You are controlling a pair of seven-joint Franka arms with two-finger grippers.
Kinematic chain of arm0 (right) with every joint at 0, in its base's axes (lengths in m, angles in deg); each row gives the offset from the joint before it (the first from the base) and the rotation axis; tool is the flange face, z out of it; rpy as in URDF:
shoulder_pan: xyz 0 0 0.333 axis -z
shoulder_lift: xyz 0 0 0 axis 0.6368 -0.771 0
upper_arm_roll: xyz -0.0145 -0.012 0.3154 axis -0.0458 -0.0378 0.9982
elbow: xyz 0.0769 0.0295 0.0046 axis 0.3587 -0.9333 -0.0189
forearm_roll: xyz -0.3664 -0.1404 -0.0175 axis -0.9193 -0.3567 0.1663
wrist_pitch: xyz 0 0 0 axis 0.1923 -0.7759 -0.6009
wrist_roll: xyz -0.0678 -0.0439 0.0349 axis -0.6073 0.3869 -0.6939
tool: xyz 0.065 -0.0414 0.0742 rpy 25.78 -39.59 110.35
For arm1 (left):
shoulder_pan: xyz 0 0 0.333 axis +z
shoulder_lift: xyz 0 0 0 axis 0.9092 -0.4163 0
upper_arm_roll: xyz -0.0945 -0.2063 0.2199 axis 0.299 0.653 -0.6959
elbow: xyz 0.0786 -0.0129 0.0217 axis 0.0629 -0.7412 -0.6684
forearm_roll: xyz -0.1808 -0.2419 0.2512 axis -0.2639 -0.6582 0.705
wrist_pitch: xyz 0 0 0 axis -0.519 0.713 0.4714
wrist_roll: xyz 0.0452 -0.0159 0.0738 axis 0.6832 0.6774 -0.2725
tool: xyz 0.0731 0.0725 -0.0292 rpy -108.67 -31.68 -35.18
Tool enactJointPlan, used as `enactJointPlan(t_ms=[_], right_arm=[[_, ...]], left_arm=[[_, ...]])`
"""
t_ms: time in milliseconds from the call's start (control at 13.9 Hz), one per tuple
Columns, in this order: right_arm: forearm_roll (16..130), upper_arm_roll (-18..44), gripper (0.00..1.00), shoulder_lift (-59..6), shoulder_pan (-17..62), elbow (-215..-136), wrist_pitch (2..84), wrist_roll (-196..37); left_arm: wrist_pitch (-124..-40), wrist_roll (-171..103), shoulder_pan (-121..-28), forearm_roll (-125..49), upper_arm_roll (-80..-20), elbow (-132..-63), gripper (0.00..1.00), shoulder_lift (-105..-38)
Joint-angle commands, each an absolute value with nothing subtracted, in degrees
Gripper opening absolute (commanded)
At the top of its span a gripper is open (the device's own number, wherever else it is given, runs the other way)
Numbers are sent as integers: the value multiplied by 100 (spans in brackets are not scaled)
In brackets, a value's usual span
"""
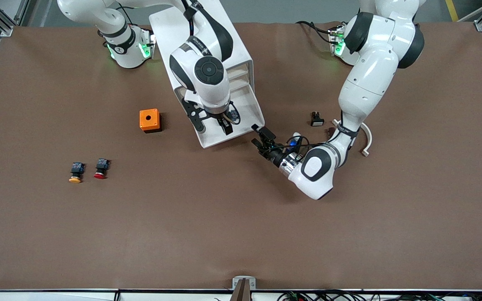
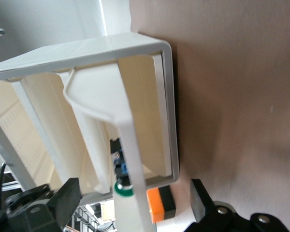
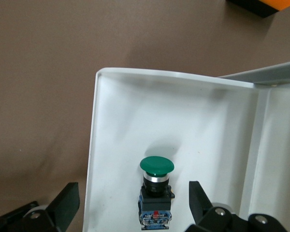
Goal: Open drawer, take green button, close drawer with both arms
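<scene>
Currently the right pincer is hanging over the pulled-out drawer, its fingers spread wide to either side of the green button lying inside, apparently lining up to take it. Toward the left arm's end of the bench, the left pincer is sitting just beside the drawer's front corner with its fingers standing apart and gripping nothing, probably leaving the drawer free while waiting to help push it shut.
</scene>
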State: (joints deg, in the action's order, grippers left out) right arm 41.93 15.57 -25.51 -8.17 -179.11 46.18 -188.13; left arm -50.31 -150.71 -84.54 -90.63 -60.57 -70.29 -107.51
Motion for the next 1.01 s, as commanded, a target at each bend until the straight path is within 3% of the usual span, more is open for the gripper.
enactJointPlan(t_ms=[0,505,937], right_arm=[[4101,1505,100,-2608,-966,-17950,4763,-19082],[4093,1505,100,-2872,-1160,-17933,5098,-19293],[4110,1505,100,-3065,-1327,-17906,5159,-19293]], left_arm=[[-4895,-14591,-8342,-9130,-6002,-6848,100,-10629],[-4597,-12623,-8359,-8973,-6107,-6549,100,-10462],[-4779,-9595,-8341,-7217,-6246,-6540,100,-9831]])
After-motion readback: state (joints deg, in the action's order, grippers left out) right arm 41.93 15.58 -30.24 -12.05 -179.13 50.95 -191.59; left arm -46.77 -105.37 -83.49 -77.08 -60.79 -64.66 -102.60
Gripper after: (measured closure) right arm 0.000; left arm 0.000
